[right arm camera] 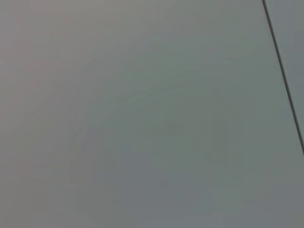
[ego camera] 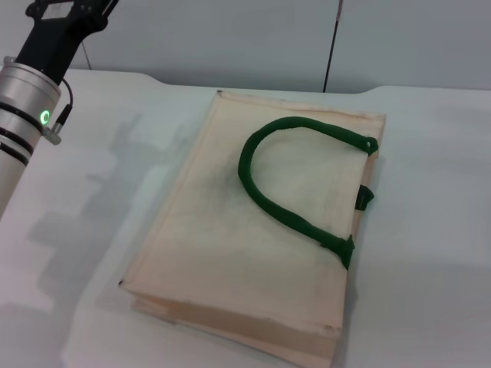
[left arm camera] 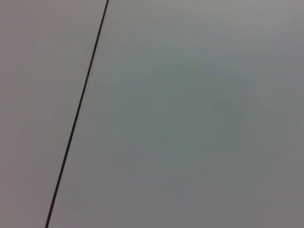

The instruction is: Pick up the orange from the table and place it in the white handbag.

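Standing by: left arm (ego camera: pixel 27 92) raised at the far left edge of the tabletop (ego camera: pixel 430 230); its claw is out of view, so I cannot tell how the jaws stand. Right arm not visible. Both wrist views show only blank wall, so probably both arms are parked high. The white handbag (ego camera: pixel 230 253) lies flat, long axis running from near side to far side, green handle (ego camera: pixel 284 184) and mouth toward the right. No orange visible anywhere.
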Controlling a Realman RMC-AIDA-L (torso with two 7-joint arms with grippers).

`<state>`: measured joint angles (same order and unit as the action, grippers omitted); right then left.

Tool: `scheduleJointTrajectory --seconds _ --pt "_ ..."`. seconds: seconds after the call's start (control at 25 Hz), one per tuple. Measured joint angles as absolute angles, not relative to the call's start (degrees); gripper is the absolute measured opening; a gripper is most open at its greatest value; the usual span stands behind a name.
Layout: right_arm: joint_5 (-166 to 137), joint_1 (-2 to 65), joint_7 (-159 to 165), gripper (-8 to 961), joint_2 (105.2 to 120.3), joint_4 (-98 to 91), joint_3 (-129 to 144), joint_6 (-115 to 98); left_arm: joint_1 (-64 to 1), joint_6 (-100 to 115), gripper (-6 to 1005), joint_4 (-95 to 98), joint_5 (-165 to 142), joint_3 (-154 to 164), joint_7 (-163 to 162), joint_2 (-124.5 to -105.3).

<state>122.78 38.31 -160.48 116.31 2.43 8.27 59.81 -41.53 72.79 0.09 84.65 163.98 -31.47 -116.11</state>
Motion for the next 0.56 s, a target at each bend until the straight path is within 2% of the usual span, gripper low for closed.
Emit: scheduleJointTrajectory --seconds 0.56 --pt "122.70 38.55 -161.02 891 116.22 2.04 8.14 56.82 -40.57 74.28 868 0.67 85.61 163.32 -29.46 -116.54"
